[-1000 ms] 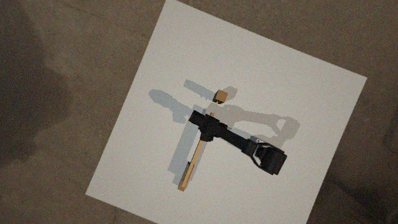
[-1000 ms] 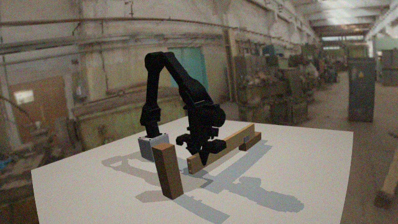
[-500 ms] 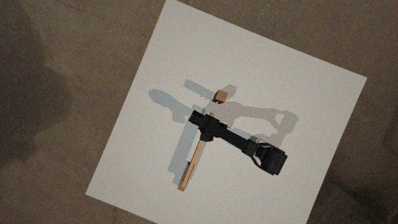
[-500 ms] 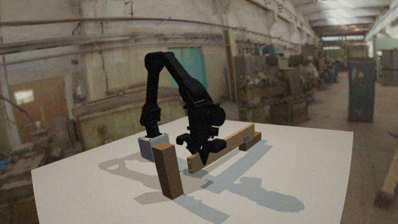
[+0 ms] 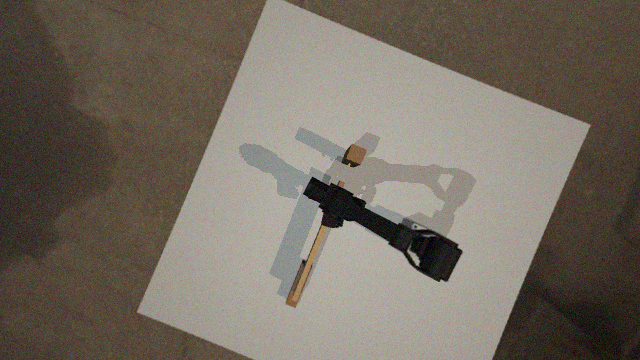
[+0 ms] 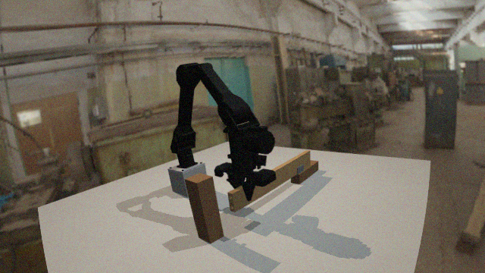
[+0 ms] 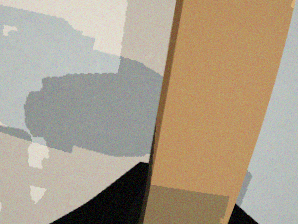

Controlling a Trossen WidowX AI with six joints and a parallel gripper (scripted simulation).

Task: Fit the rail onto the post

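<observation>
Old industrial hall around a plain white tabletop (image 5: 425, 125) (image 6: 322, 227), folks. Black parallel-jaw gripper (image 5: 334, 212) (image 6: 248, 189) is only slightly open, clamped on the long tan wooden rail (image 5: 316, 245) (image 6: 282, 171) (image 7: 220, 100) near its post end. From above, the rail runs from the pincer toward seven o'clock, with the brown wooden post (image 5: 356, 154) (image 6: 204, 208) apart at one o'clock.

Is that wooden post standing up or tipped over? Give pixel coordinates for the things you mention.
Upright: the post (image 5: 356, 154) (image 6: 204, 208) stands on its narrow end, and from above mostly its small top shows.
</observation>
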